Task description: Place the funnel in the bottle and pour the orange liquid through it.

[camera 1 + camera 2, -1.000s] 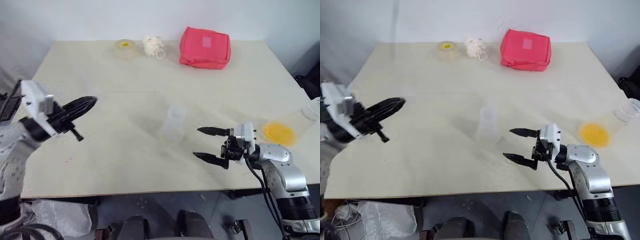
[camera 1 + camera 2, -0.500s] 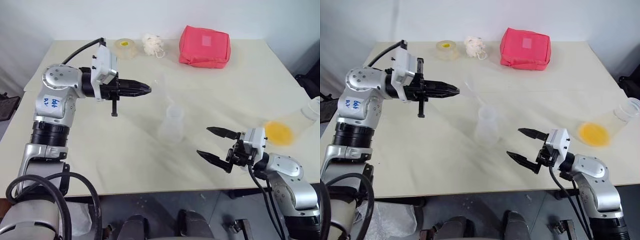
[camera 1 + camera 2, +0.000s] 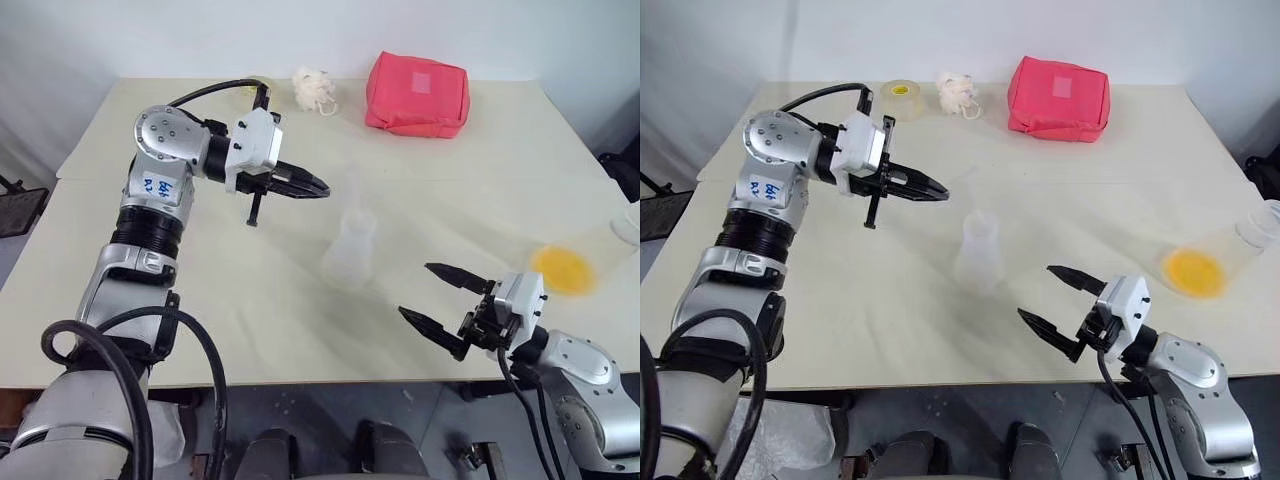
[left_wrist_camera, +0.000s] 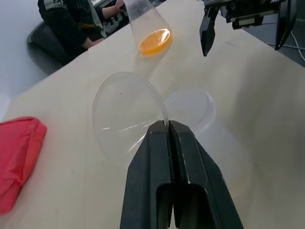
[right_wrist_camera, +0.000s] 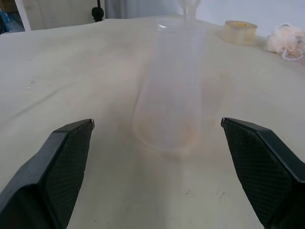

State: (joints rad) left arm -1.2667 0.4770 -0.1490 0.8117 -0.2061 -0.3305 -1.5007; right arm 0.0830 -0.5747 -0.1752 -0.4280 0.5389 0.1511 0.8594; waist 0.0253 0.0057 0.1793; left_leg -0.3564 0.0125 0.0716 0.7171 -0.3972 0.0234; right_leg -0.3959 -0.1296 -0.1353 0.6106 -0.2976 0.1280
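The translucent whitish bottle [image 3: 350, 252] stands upright mid-table. My left gripper [image 3: 318, 189] hangs just left of its neck, a little above it, pointing right. It is shut on the rim of the clear funnel [image 4: 126, 112], whose cone tilts beside the bottle's open mouth [image 4: 190, 107]. The orange liquid [image 3: 562, 270] sits in a clear container standing upright at the table's right edge. My right gripper [image 3: 415, 290] hovers open near the front edge, right of the bottle and pointing at it, with nothing between its fingers.
A red pouch [image 3: 417, 95], a tape roll [image 3: 901, 95] and a white crumpled ball [image 3: 312, 88] lie along the far edge. A seated person [image 4: 76, 24] shows beyond the table on the container's side.
My left arm has swung in from the far left, carrying the funnel rightward to the bottle's neck. The right gripper has drawn back slightly toward the front edge, still open.
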